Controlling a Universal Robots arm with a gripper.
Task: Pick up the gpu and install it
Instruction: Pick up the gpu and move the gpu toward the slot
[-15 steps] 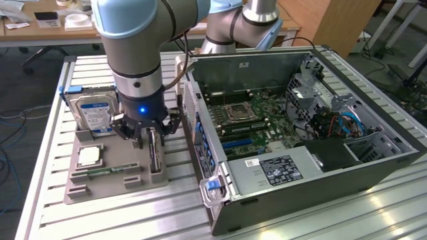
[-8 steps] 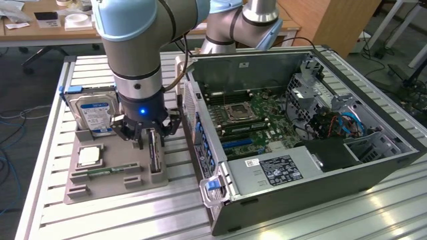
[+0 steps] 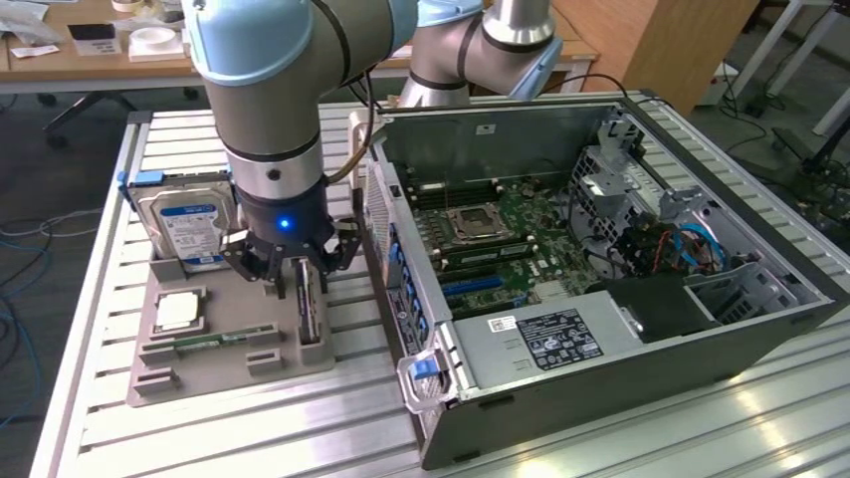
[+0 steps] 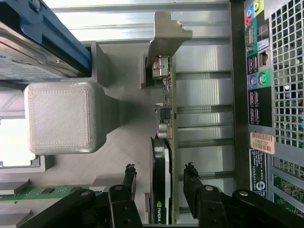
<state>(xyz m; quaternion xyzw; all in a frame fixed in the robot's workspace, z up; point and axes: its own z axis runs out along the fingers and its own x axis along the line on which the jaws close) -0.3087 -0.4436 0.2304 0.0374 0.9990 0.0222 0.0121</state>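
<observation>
Straddling the gpu (image 4: 160, 159) with the gripper (image 4: 159, 173) spread wide.
Standing on edge in the gray holder tray (image 3: 199, 373), beside the open computer case (image 3: 598, 398), flanked by both fingers (image 4: 191, 175) with a gap each side.

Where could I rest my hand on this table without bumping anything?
Bare slats lie on the table between the grey tray and the near edge, and in front of the computer case. Crowded: the tray's case-side edge, where the open gripper straddles the gpu.
</observation>
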